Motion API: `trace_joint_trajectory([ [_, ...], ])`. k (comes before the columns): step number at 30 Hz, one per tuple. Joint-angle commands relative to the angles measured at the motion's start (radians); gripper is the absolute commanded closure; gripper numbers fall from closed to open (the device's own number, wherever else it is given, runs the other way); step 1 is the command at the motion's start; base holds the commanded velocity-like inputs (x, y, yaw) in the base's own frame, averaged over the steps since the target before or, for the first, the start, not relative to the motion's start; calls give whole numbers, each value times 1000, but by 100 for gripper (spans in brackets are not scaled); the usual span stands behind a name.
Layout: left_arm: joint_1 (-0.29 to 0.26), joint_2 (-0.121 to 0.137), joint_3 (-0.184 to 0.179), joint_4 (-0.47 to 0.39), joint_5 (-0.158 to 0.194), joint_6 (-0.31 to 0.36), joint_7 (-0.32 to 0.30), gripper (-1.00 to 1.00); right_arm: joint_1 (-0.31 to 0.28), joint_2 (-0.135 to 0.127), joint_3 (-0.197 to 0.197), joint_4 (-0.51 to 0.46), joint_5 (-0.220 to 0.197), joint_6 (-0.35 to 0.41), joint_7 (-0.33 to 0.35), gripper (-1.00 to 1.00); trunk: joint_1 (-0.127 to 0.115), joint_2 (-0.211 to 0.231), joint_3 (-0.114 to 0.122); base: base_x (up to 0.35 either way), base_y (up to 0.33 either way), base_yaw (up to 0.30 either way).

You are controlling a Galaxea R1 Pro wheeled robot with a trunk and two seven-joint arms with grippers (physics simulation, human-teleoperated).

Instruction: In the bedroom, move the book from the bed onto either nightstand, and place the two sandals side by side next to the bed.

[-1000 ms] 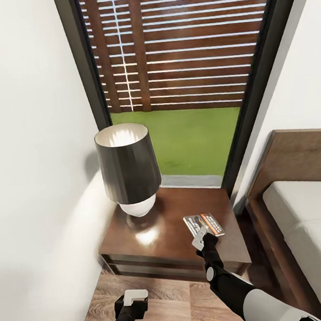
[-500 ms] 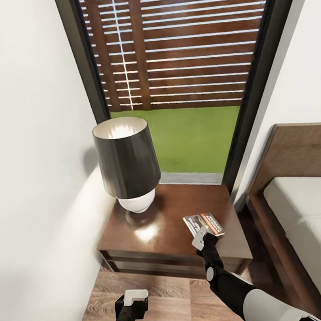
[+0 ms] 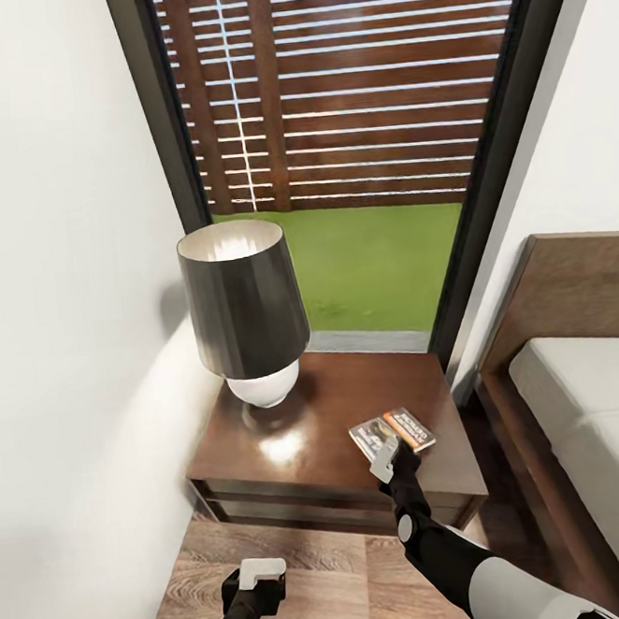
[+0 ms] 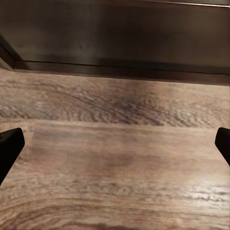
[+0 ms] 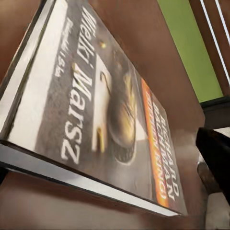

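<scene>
One book (image 3: 392,432) lies on the nightstand (image 3: 302,441), right tool (image 3: 386,455) unclamped beside it; left tool (image 3: 255,572) spread apart.

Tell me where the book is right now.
In the head view the book lies over the nightstand top near its front right corner, at the right gripper, with the lamp to its left and the bed to its right.

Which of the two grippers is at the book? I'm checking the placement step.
The right gripper, over the dark-brown wooden nightstand, at the dark orange-banded paperback book. The left gripper hangs open above the wood-plank floor.
</scene>
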Motion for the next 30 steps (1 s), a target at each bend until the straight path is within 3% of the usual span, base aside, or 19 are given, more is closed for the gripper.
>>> trace_joint_trajectory([
  [1, -1, 0, -9, 1, 8, -3, 5, -100, 0, 0, 3, 1, 7, 5, -5, -100, 0, 0, -1, 0, 0, 0],
  [6, -1, 0, -9, 1, 9, -3, 4, -100, 0, 0, 3, 1, 7, 5, -5, -100, 0, 0, -1, -141, 0, 0],
  [30, -1, 0, -9, 2, 9, -3, 2, -100, -1, 0, 3, 1, 7, 0, -4, -100, 0, 0, -1, -304, 0, 0],
])
